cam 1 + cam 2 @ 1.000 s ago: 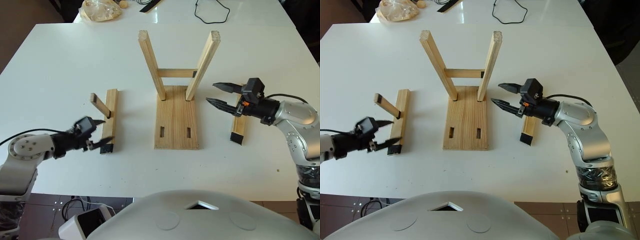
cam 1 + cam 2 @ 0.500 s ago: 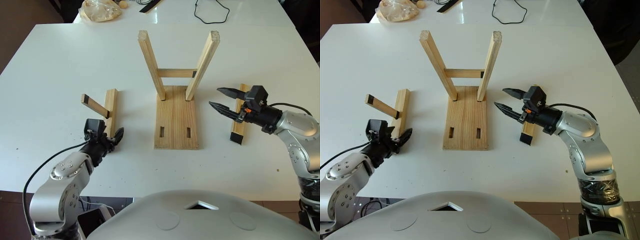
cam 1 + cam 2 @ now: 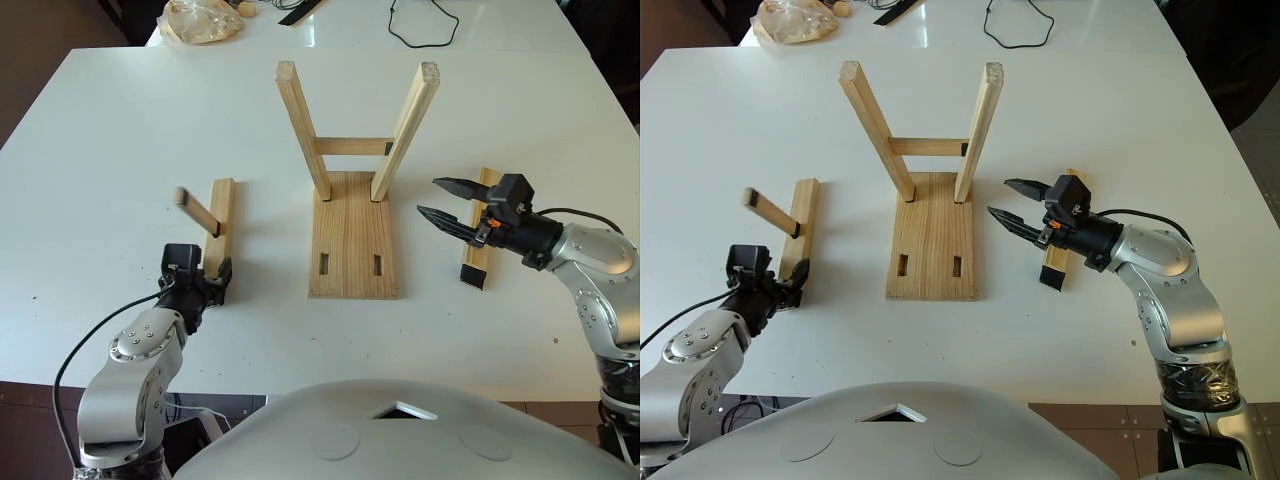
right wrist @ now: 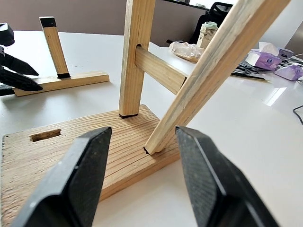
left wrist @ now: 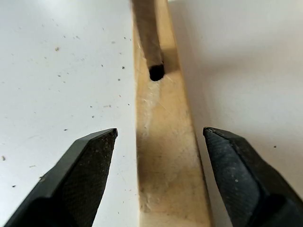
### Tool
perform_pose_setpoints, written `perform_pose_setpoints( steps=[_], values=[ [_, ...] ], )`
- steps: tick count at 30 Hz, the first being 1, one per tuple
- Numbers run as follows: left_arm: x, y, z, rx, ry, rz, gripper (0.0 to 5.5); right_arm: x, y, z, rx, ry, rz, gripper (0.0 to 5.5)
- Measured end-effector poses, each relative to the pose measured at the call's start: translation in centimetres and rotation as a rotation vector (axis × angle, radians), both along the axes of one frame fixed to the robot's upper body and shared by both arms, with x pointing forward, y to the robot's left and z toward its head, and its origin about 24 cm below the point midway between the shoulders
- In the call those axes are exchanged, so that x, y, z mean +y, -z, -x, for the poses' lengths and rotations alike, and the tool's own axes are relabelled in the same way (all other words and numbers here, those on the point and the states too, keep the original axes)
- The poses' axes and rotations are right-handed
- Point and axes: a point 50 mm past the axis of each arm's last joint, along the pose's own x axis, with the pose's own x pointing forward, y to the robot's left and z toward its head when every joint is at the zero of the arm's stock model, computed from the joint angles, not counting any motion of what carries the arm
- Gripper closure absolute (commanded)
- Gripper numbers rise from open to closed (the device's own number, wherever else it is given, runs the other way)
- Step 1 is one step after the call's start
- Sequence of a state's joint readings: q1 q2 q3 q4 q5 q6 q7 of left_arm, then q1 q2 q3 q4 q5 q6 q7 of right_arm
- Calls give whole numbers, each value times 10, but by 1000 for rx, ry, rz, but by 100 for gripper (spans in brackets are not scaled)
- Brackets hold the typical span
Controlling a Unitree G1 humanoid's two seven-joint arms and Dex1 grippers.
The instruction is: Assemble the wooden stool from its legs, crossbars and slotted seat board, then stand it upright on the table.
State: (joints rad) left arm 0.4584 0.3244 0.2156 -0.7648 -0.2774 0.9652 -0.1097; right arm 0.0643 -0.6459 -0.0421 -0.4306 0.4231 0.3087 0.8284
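The slotted seat board (image 3: 350,235) lies flat at mid-table. Two legs (image 3: 303,130) joined by a crossbar (image 3: 352,146) stand in its far slots, and its two near slots (image 3: 324,263) are empty. To the left lies a loose leg (image 3: 221,225) with a crossbar (image 3: 199,211) sticking up from it. My left gripper (image 3: 212,290) is at that leg's near end; in the left wrist view it (image 5: 160,133) is open, one finger on each side of the leg (image 5: 163,142), not touching. My right gripper (image 3: 430,197) hovers open to the right of the board, over another loose leg (image 3: 478,245).
At the table's far edge are a crumpled plastic bag (image 3: 203,20) and a black cable (image 3: 425,28). Bare white table (image 3: 110,130) spreads to the left and right of the parts. The near edge runs just below my arms.
My left arm swung from the left side round to the near end of the loose leg, and its open gripper is now astride it. That leg's crossbar rocked slightly. My right gripper drew back a little to the right.
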Motion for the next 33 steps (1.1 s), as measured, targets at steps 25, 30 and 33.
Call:
perform_pose_setpoints(
  steps=[25, 30, 33],
  values=[
    [5, 15, -8, -13, -5, 45, 269, 1, 0, -3, -18, -4, 26, 302],
    [8, 15, -13, -7, 7, 38, 341, 2, 1, -3, -29, -1, 32, 302],
    [9, 13, -18, -6, 15, 32, 349, 3, 2, -3, -31, -1, 39, 302]
  ],
)
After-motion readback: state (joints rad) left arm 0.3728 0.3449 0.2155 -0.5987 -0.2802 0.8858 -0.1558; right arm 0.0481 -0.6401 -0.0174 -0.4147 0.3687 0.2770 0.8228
